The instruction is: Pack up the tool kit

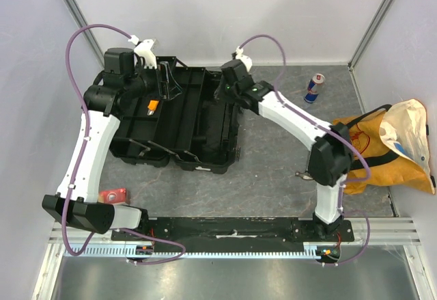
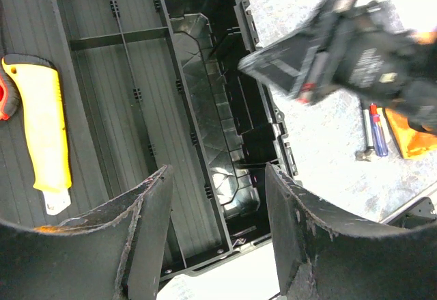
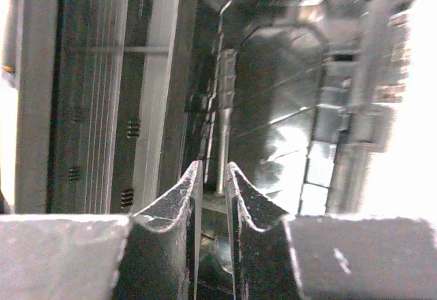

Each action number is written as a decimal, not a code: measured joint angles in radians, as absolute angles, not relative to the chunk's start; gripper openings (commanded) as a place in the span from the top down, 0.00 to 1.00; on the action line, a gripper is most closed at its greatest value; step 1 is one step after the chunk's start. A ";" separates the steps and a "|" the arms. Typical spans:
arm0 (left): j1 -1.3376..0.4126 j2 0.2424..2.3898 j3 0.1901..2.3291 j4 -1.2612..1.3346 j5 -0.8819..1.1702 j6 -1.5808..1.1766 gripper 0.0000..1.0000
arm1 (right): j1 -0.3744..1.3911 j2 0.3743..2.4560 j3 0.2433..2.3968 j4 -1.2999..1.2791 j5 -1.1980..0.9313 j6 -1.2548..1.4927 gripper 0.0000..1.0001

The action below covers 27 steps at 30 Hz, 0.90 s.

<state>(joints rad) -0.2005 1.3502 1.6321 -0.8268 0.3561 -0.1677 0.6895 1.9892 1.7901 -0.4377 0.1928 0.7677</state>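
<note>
Hovering over one toolbox point(image 1: 198, 119) holding one yellow knife point(image 2: 44, 122), left tool point(image 2: 217, 173) released; right tool point(image 3: 213, 167), cannot tell

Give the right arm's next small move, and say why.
Probably spread the jaws of the right gripper wider: they stand narrowly apart at the near end of a slim grey tool already down in the deep half of the toolbox, so it should be let go cleanly.
</note>
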 measured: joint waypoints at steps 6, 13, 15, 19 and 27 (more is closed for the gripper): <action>-0.200 1.345 1.628 -0.822 0.348 -0.168 0.38 | 0.587 1.752 1.627 -0.468 0.331 0.718 0.54; -0.200 1.342 1.613 -0.804 0.358 -0.177 0.38 | 0.407 1.607 1.308 -0.525 0.473 0.706 0.38; -0.200 1.342 1.610 -0.797 0.368 -0.180 0.38 | 0.368 1.599 1.227 -0.544 0.487 0.706 0.38; -0.200 1.342 1.594 -0.788 0.373 -0.184 0.38 | 0.294 1.597 1.110 -0.574 0.489 0.706 0.39; -0.200 1.343 1.581 -0.783 0.376 -0.190 0.38 | 0.159 1.602 0.983 -0.575 0.473 0.702 0.44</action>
